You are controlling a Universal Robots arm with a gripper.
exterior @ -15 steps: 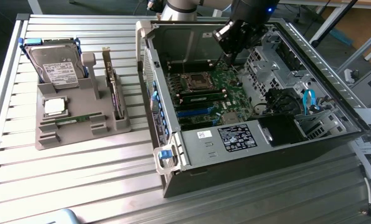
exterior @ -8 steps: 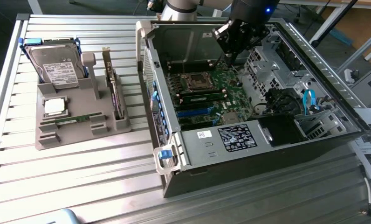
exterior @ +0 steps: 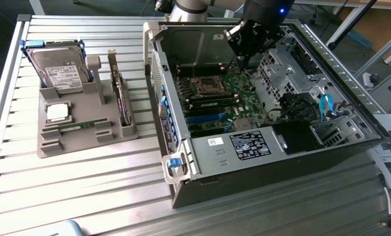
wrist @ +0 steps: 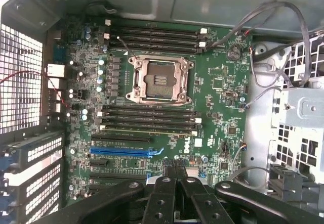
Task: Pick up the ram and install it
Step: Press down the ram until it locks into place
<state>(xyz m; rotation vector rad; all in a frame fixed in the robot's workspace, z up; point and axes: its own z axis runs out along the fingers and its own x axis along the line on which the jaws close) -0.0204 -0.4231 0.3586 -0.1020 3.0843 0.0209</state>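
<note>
The black pincer (wrist: pixel 174 176) hangs inside the open grey metal computer case (exterior: pixel 202 152), above the green motherboard (wrist: pixel 212 92), its fingers pressed together with nothing between them; from the wrist view it looks straight down on the board, a pose that suits surveying the sockets. Below the empty square processor socket (wrist: pixel 158 79), the long black memory slots (wrist: pixel 149 119) lie in a row, and one seems to carry a thin green stick, the ram (exterior: pixel 213 104), judging by the exterior view. On the ribbed metal bench (exterior: pixel 84 177), a grey moulded holder (exterior: pixel 84 130) keeps spare parts sorted: a silver hard drive (exterior: pixel 63 73) propped upright, a dark expansion card (exterior: pixel 120 91) standing on edge, and another narrow green stick (exterior: pixel 77 125) lying flat in its groove.
</note>
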